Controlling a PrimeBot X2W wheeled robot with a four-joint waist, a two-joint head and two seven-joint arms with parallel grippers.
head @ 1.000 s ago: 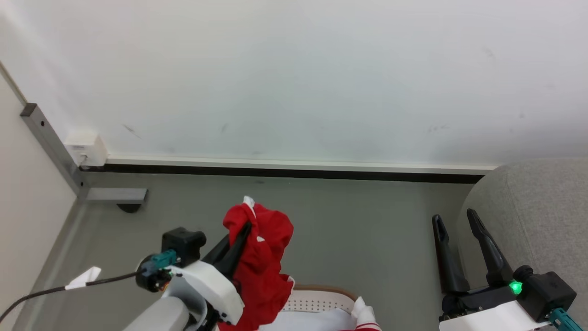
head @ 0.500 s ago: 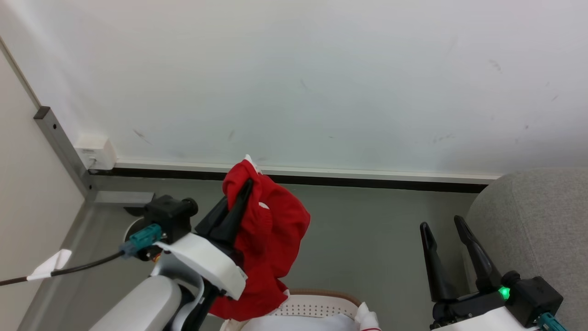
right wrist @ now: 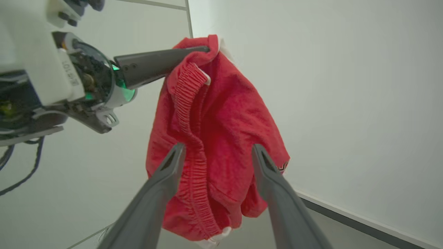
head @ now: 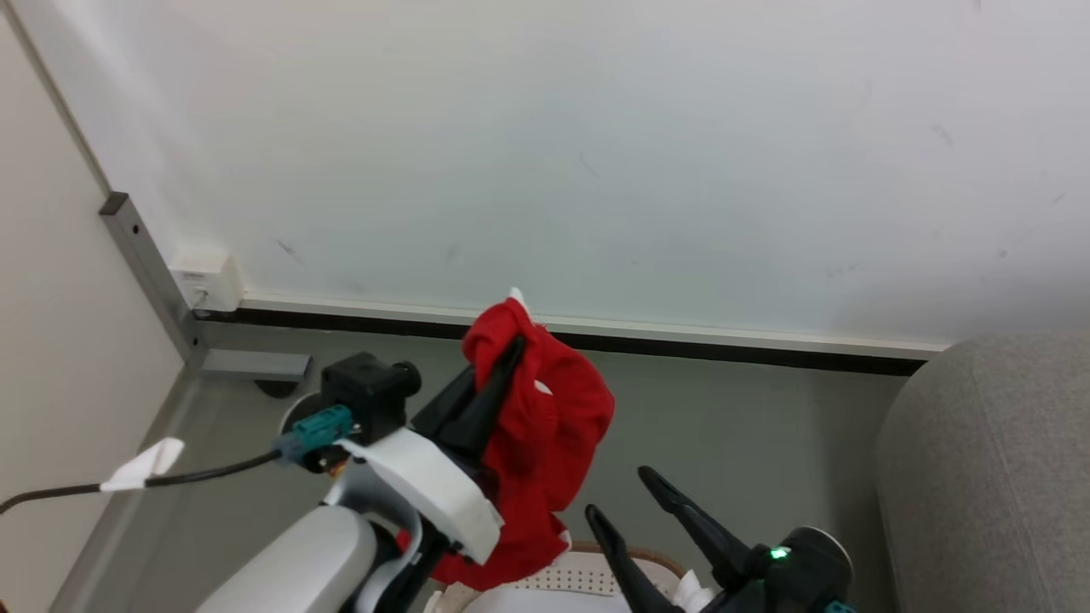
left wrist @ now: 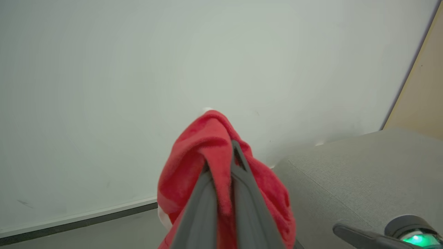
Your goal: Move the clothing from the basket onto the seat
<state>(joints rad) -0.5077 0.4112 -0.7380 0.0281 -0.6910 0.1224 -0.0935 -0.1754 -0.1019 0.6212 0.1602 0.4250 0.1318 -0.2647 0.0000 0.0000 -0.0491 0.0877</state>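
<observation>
Clothing [head: 553, 443] is held aloft, pinched at its top fold by clenched left fingers [head: 490, 387], above basket [head: 579, 569] at near edge; seat [head: 988, 477] stands apart at right. Right fingers [head: 681, 509] are spread wide, nothing gripped, pointed twd. the clothing.

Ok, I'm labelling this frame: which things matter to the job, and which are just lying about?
Job: clothing, left gripper gripping it, open right gripper, basket, seat.
Lying about: wall box, metal bracket, tagged cable.
</observation>
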